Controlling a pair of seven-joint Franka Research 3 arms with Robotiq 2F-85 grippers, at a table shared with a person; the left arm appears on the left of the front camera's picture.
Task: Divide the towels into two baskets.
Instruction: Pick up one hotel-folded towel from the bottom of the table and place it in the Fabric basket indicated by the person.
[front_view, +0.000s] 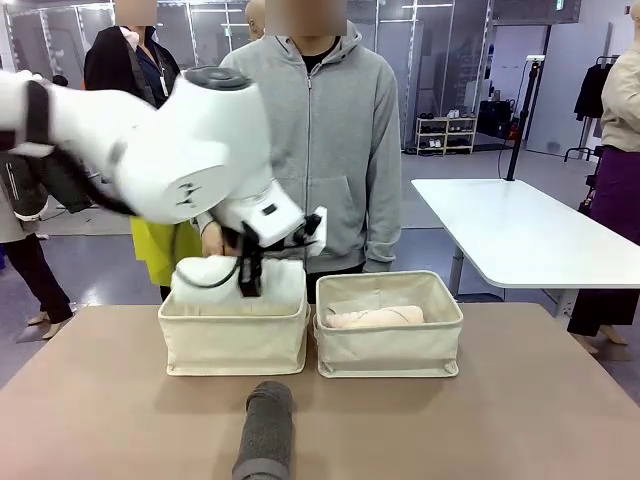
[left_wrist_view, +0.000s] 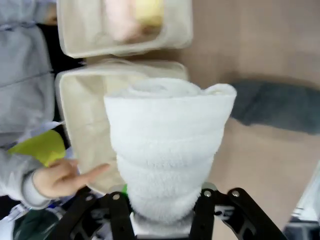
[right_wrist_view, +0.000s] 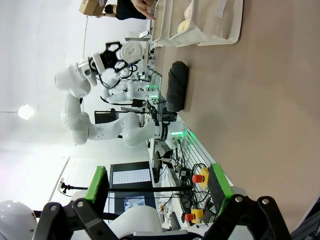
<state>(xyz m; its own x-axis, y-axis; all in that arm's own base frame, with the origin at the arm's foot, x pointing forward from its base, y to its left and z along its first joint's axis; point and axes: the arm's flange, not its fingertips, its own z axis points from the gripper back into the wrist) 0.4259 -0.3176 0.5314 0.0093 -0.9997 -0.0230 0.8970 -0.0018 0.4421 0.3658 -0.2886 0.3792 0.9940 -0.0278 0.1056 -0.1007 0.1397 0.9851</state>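
Left pincer: closed around the middle of the white towel, jaws pinching the roll from both sides; pointed down over the left basket.
White towel: held crosswise in the fingers, hanging in the open mouth of the left basket, low end about level with the rim in the front view; contact with the basket floor impossible to tell.
Left basket: no other towel seen inside; a person's hand resting just beside its far rim.
Step in hand: placing the white towel into the left basket, judged from the hold and the position.
Next move: probably lower a little, open the jaws, lift straight up clear of the soft sides; care needed near the hand at the rim.
After that: the dark grey towel to fetch, lying on the table in front of the baskets, nearer the robot, touching neither.
Right basket: just beside the left one, holding the pale pink towel and the pale yellow towel side by side.
Right pincer: jaws wide, nothing between them, well back from the baskets.
Count, towels: four; one held, one on the table, two in the right basket.
Count, baskets: two.
Progress: roughly halfway; two and two once white and grey share the left basket.
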